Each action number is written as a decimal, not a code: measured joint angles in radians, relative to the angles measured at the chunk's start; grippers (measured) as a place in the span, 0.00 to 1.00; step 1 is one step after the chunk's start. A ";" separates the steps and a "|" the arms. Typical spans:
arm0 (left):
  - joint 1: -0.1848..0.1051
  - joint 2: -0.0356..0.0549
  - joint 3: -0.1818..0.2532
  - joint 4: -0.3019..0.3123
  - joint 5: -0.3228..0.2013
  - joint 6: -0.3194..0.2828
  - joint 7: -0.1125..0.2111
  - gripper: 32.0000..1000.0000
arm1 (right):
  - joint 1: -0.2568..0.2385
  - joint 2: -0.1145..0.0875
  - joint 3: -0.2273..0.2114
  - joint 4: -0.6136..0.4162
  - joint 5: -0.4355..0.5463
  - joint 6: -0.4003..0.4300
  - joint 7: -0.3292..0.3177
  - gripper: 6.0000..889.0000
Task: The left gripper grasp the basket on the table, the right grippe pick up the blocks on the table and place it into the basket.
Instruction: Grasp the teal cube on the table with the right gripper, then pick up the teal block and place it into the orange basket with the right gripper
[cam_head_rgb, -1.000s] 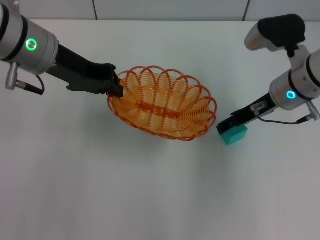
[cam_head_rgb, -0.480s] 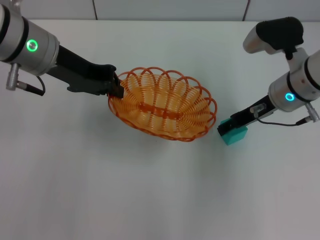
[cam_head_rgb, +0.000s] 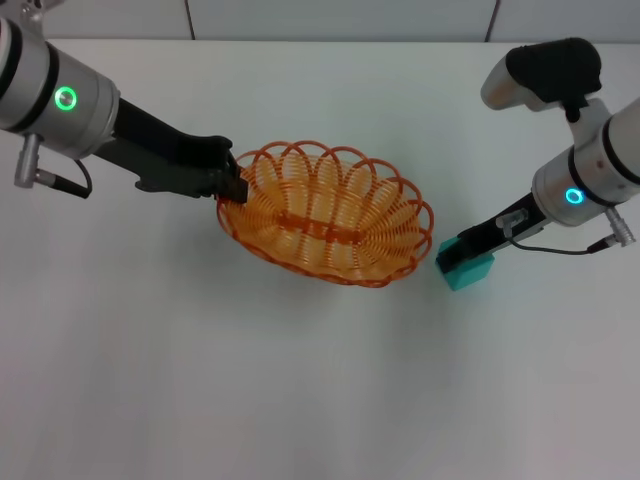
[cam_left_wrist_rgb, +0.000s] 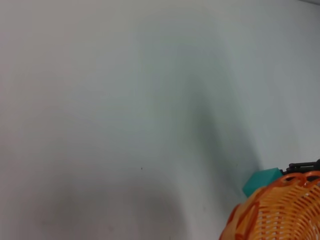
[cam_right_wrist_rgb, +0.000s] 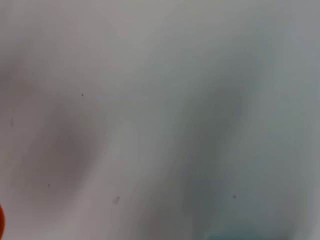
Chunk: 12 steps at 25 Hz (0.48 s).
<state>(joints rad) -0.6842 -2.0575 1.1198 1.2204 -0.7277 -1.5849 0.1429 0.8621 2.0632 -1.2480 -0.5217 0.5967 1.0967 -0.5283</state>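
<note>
Cube sitting on the table just right of the basket, with the right gripper down on its near-basket side, maybe gripping it but hard to tell. Left gripper clamping the basket's left rim, so carrying leftward next.

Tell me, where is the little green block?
In the head view the green block sits on the table, right of the basket, at the right hand.
</note>
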 joint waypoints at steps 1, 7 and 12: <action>0.001 0.0002 0.000 -0.001 -0.001 0.000 0.000 0.07 | 0.000 0.000 0.002 0.000 0.000 0.000 0.000 0.84; 0.000 0.0004 0.000 -0.001 -0.003 0.000 0.001 0.07 | 0.000 0.000 0.004 0.000 0.000 0.000 0.001 0.62; -0.001 0.0004 0.000 -0.001 -0.003 0.000 0.001 0.07 | -0.001 0.000 0.004 -0.001 0.000 0.000 0.001 0.62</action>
<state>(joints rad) -0.6850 -2.0570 1.1198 1.2195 -0.7304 -1.5845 0.1442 0.8612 2.0632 -1.2440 -0.5229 0.5966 1.0968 -0.5277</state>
